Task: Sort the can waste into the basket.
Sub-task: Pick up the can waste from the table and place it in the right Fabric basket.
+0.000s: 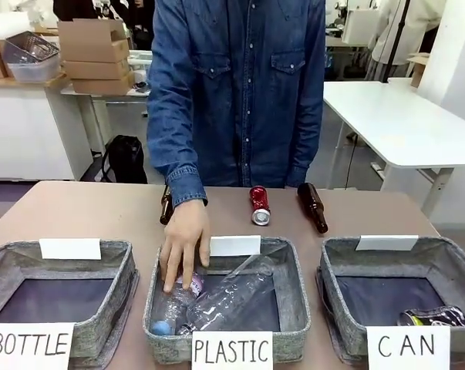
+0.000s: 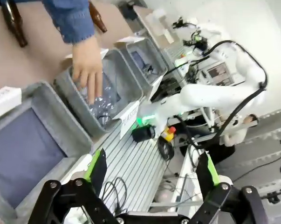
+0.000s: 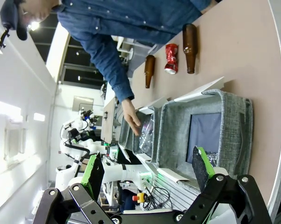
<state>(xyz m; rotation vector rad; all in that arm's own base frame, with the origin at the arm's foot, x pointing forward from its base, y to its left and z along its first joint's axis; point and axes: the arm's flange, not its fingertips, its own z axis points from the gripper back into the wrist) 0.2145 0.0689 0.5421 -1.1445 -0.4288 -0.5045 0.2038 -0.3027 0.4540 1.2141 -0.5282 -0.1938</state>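
Red can [image 1: 259, 205] lies on table [image 1: 78, 208], far centre, between two brown bottles [image 1: 311, 206]. Front view shows dark can [image 1: 432, 316] in near right corner of CAN basket [image 1: 331, 274]; in right wrist view a finger partly hides it. PLASTIC basket [image 1: 298, 293]: clear bottles [image 1: 224, 297], person's hand [image 1: 182, 243] reaching in. Left gripper [image 2: 151, 161], right gripper [image 3: 147, 158]: jaws fully spread, holding nothing.

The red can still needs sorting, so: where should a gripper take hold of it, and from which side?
Grip the red can mid-body, coming down from above. It lies on its side, silver end toward the robot, so the jaws would close on its left and right flanks. The brown bottle to its right lies apart, probably leaving room.
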